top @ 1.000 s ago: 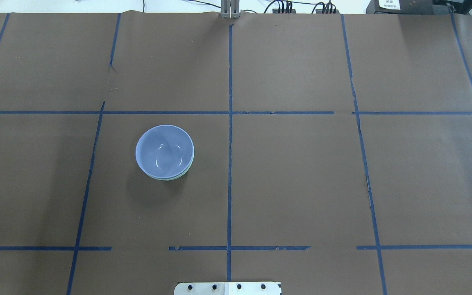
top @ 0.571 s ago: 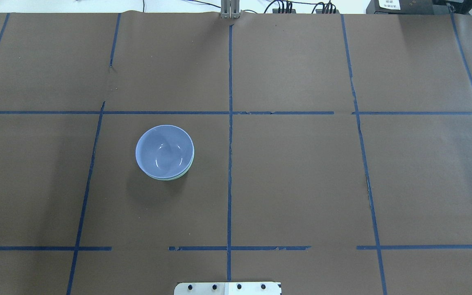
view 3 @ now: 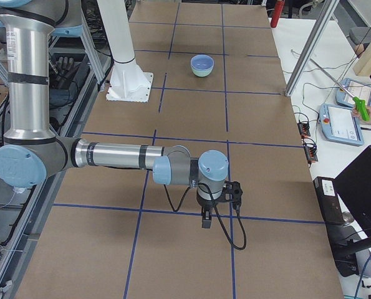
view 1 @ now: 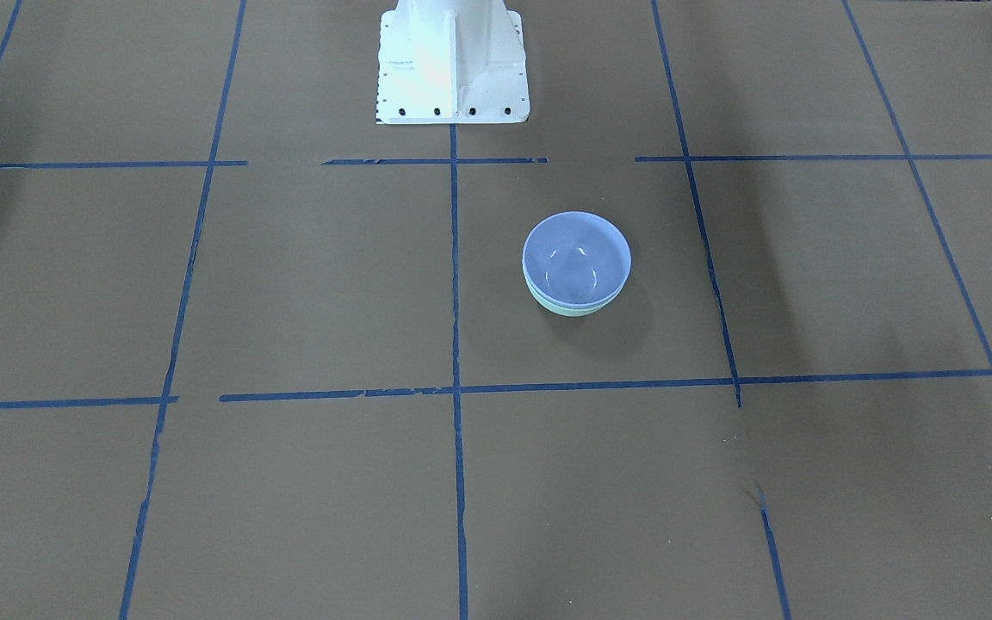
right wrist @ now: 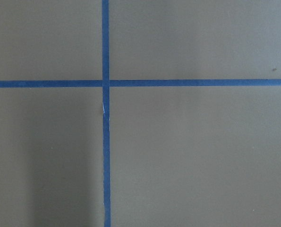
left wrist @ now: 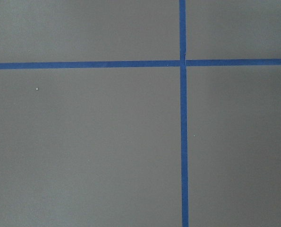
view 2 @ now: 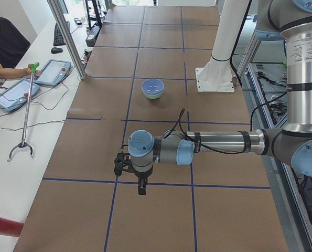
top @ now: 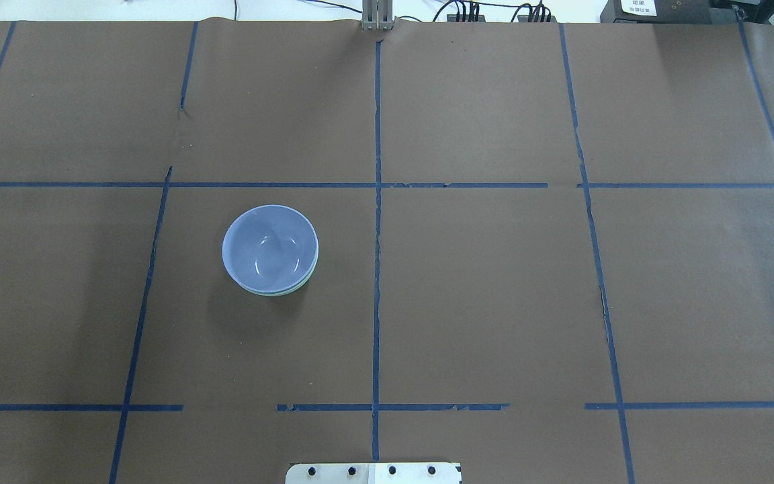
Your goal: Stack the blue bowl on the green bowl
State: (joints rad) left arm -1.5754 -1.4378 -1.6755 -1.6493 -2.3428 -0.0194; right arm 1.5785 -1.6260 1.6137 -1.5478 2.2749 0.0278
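Note:
The blue bowl (top: 269, 246) sits nested upright inside the green bowl (top: 298, 286), left of the table's centre line. Only a thin mint edge of the green bowl shows under it. The stack also shows in the front-facing view, blue bowl (view 1: 576, 257) over green bowl (view 1: 572, 308). My left gripper (view 2: 141, 188) hangs far from the bowls near the table's left end; I cannot tell whether it is open. My right gripper (view 3: 205, 219) hangs near the right end; I cannot tell its state either. Both wrist views show only brown paper and blue tape.
The white robot base (view 1: 451, 65) stands at the table's near edge. Blue tape lines grid the brown paper. Operators' tablets (view 2: 55, 71) and a grabber stick (view 2: 24, 115) lie on the side bench. A metal post (view 3: 310, 43) stands at the far edge.

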